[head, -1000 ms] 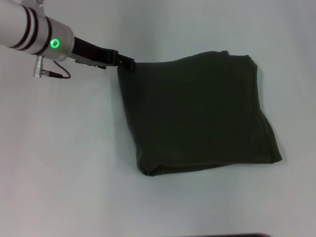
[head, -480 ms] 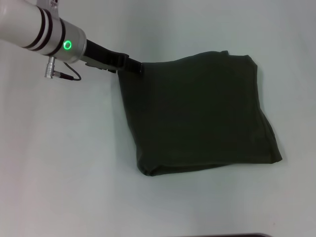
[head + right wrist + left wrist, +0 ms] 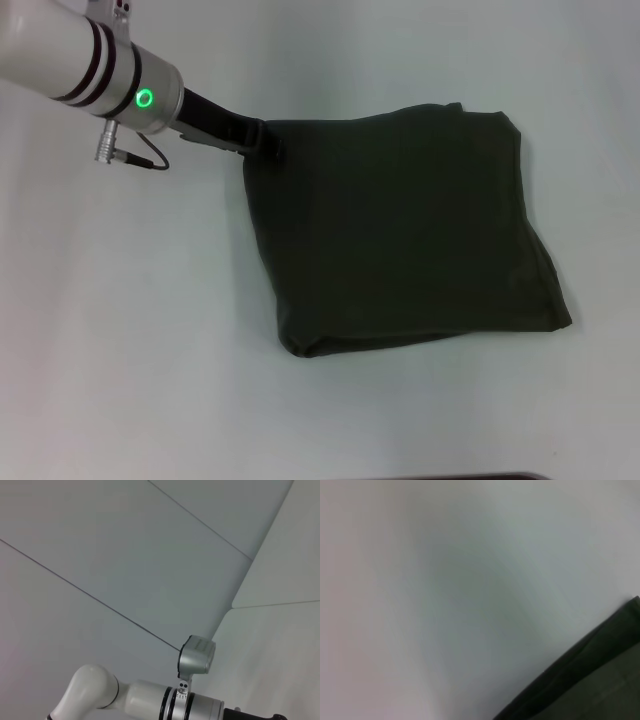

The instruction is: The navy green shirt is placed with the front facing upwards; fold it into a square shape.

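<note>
Shirt (image 3: 400,230): folded, roughly square, flat on table (image 3: 130,330)
Left gripper (image 3: 270,145): at far-left corner; finger state indiscernible

Pale white table (image 3: 150,350) below, grey panelled wall (image 3: 125,555) with thin dark seams.

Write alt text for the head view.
A dark green shirt, folded into a rough square, lies on a pale table. The left gripper reaches in from the robot's left, its tip at the shirt's far left corner.
</note>
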Robot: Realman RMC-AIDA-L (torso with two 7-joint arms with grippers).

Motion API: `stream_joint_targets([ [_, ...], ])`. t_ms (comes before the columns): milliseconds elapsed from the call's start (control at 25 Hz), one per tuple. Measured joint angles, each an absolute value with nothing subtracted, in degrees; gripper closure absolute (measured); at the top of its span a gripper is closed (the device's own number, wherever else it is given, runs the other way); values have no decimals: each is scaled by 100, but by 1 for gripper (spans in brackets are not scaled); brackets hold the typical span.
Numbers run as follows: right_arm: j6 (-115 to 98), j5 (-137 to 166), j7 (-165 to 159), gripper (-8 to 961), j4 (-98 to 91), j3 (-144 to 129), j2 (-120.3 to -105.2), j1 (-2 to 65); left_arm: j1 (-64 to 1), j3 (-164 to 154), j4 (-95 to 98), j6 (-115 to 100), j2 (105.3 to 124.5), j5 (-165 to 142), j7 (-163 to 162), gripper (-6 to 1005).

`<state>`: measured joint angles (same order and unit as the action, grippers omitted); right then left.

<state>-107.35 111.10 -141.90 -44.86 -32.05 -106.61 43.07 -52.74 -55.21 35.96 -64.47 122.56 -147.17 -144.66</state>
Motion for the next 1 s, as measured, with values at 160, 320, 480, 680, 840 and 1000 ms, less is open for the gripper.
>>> stream_joint_targets([
  [160, -10738, 11110, -14187, 648, -4483, -3204, -10660, 4307, -5280, -5540, 3606, -6467, 12260, -14702, -14467, 588],
  [320, -10740, 11114, -14184, 648, -4482, -3219, -10660, 4301, -5284, -5540, 3699, -6518, 12276, -14687, -14467, 730],
  [480, -10738, 11124, -14182, 647, -4482, -3237, -10660, 4300, -5248, -5515, 3797, -6554, 12256, -14688, -14504, 880],
  [680, -10726, 11133, -14179, 647, -4482, -3236, -10660, 4298, -5220, -5474, 3813, -6611, 12168, -14704, -14542, 924],
  [840, -10707, 11136, -14173, 648, -4482, -3234, -10660, 4298, -5195, -5430, 3814, -6621, 12120, -14713, -14552, 913],
  [1000, -10686, 11136, -14151, 648, -4482, -3240, -10660, 4297, -5192, -5458, 3789, -6568, 12115, -14714, -14551, 897],
])
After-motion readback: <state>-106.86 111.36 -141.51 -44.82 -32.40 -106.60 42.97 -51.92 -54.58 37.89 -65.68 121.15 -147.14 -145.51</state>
